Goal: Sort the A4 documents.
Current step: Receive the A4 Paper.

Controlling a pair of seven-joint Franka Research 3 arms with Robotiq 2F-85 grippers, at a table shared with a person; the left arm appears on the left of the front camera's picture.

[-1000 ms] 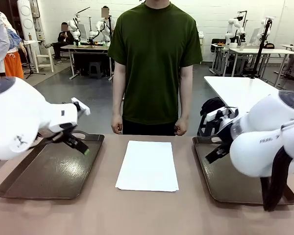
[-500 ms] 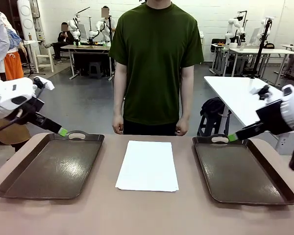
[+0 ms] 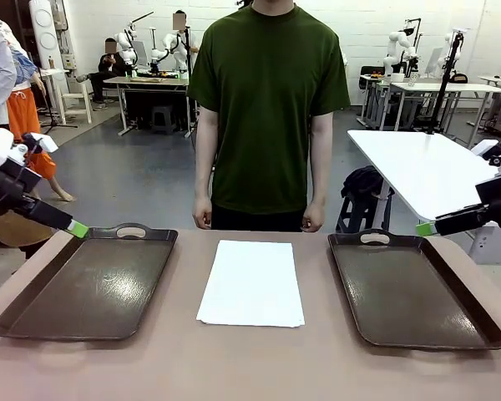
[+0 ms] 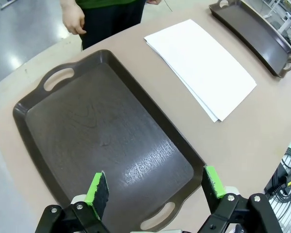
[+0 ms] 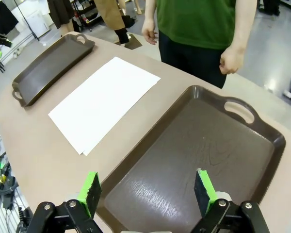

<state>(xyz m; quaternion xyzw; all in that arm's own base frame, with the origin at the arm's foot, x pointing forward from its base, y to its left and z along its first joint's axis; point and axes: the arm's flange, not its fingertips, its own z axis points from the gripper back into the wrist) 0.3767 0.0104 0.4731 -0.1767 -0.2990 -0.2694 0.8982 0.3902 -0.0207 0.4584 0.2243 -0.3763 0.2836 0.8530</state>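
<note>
The A4 documents lie as a thin stack of white sheets flat on the brown counter, in the middle, between two dark brown trays and touching neither. In the wrist views the stack's edges are slightly offset at one corner, so more than one sheet shows.

The left tray sits on the left of the counter, with a cut-out handle at its far end. The right tray sits on the right, matching it. Both have bare floors.

The left gripper hangs above the far left corner of the left tray, out at the counter's left edge, its green-tipped fingers pointing down and towards the middle. From its own wrist camera the left gripper has its fingers spread wide apart, with nothing between them, above the left tray.

The right gripper hangs off the far right of the right tray, beyond its far right corner, angled down and inwards. Seen from its wrist, the right gripper also has its fingers released and well apart, grasping nothing, over the right tray.

A person in a dark green T-shirt stands at the far side of the counter, facing the stack, with arms down and hands loosely curled just beyond the far edge.
</note>
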